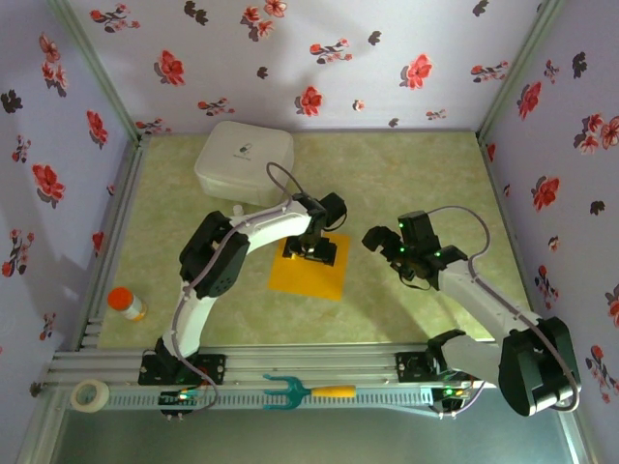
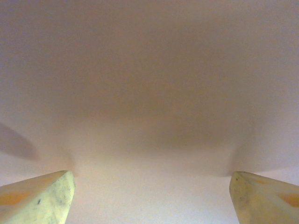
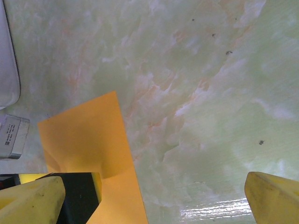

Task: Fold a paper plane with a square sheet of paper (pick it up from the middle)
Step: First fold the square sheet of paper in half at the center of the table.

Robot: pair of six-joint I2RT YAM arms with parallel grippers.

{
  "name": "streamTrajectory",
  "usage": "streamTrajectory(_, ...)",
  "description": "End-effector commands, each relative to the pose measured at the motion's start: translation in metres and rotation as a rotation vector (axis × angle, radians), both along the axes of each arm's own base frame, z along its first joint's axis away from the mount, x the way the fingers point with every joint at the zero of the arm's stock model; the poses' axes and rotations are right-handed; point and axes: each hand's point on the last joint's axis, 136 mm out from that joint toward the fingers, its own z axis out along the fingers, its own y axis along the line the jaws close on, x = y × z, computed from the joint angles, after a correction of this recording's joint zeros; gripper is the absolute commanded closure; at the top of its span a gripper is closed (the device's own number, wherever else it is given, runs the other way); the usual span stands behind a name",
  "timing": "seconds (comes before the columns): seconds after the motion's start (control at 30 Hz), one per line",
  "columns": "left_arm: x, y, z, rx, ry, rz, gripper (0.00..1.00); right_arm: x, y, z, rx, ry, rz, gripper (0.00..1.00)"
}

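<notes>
Lavender walls, red and dark flower print, at 9, 12 and 3 o'clock. Pale green marbled tabletop. Aluminium rails at 6 o'clock. Soft, even light.

Orange-yellow paper, pale green marbled tabletop, lilac walls patterned with red and dark flowers

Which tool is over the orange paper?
The left tool, over the orange paper's far edge; the right tool is off to the paper's right, above green tabletop.
</notes>
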Motion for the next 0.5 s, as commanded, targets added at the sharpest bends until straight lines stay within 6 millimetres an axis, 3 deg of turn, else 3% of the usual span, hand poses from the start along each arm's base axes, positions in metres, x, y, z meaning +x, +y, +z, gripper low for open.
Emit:
streamTrajectory(0.0, 0.004, 0.006, -0.005, 0.039, 0.001, 0.012, 0.13, 0.002, 0.001, -0.001, 0.014, 0.002, 0.000, 0.01)
streamTrajectory(0.47, -0.003, 0.010, -0.023, 0.069, 0.035, 0.020, 0.10, 0.002, 0.002, -0.005, 0.012, 0.016, 0.002, 0.01)
